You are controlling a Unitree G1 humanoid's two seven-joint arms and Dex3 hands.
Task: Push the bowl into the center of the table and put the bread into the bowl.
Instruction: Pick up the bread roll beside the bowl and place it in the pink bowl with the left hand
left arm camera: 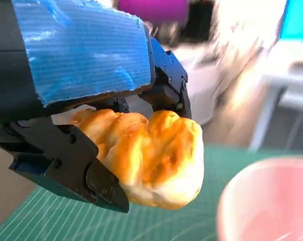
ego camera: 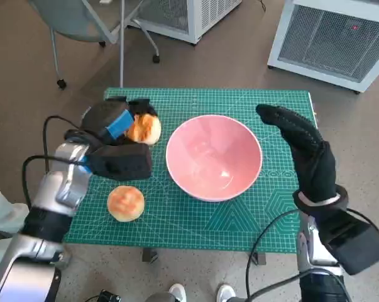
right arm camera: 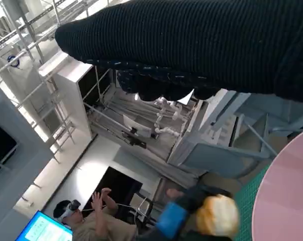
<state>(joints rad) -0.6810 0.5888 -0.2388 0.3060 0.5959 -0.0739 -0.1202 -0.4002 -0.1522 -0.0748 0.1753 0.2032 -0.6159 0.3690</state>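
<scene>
Pink and glossy, one bowl (ego camera: 214, 157) is sitting near the middle of the green cutting mat (ego camera: 264, 214) that is covering the counter (ego camera: 148, 254). We are counting two pieces of bread. One golden bun (ego camera: 144, 128) is being held in our left robot hand (ego camera: 110, 123), whose black fingers (left arm camera: 66, 160) are closing round it above the mat, just to the bowl's left; the left wrist view is showing the grip plainly, with the bun raised off the mat. The second, round bun (ego camera: 126, 202) is lying on the mat nearer us, apart from the bowl. Our right robot hand (ego camera: 302, 148) is hovering beside the bowl's right rim, stretched flat, holding nothing. In the right wrist view, one person (right arm camera: 88, 218) is sitting in the background.
</scene>
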